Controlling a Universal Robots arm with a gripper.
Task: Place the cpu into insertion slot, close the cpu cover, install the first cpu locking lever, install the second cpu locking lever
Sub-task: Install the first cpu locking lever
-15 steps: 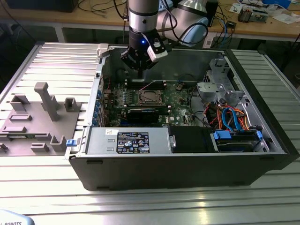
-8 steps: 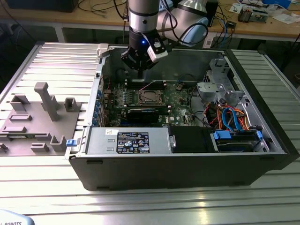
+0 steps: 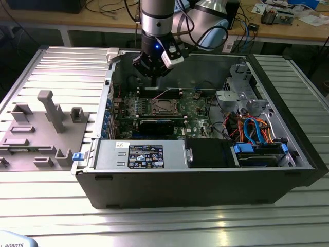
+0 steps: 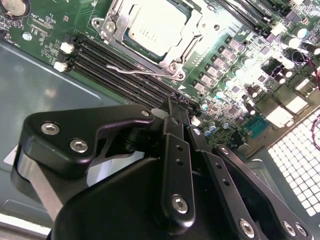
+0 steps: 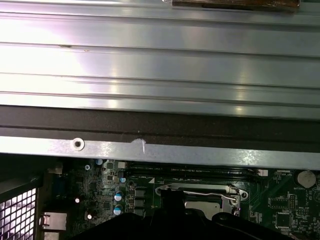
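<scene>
Open PC case (image 3: pixel 288 170) sits on a ribbed metal table (image 3: pixel 164 226), w/ a grey fixture (image 3: pixel 43 134) at the exterior view's left. Arm (image 3: pixel 159 15) comes down from above into the case; gripper (image 3: pixel 153 77) hangs just above the green board (image 3: pixel 198 105), near the case's back wall, not touching anything. In the second wrist view the gripper (image 4: pixel 175 107) has its fingers (image 4: pixel 172 115) pressed together, tips meeting w/ nothing between them, over the black memory slots (image 4: pixel 125 67). CPU (image 4: pixel 157 25) lies flat in the slot (image 3: pixel 163 107), dull silver top showing through the cover's cut-out. Cover (image 4: pixel 192 37) is down flat around the cpu. 1 thin wire lever (image 4: pixel 137 71) stands raised from the socket's corner, its free end over the memory slots; it's not hooked. In the first wrist view the same lever (image 5: pixel 195 190) runs across the socket, w/ the case rim (image 5: pixel 160 150) and table ribs beyond. Blue and orange cables (image 3: pixel 254 128) bunch by the drive cage at the exterior view's right, well apart from the gripper.
</scene>
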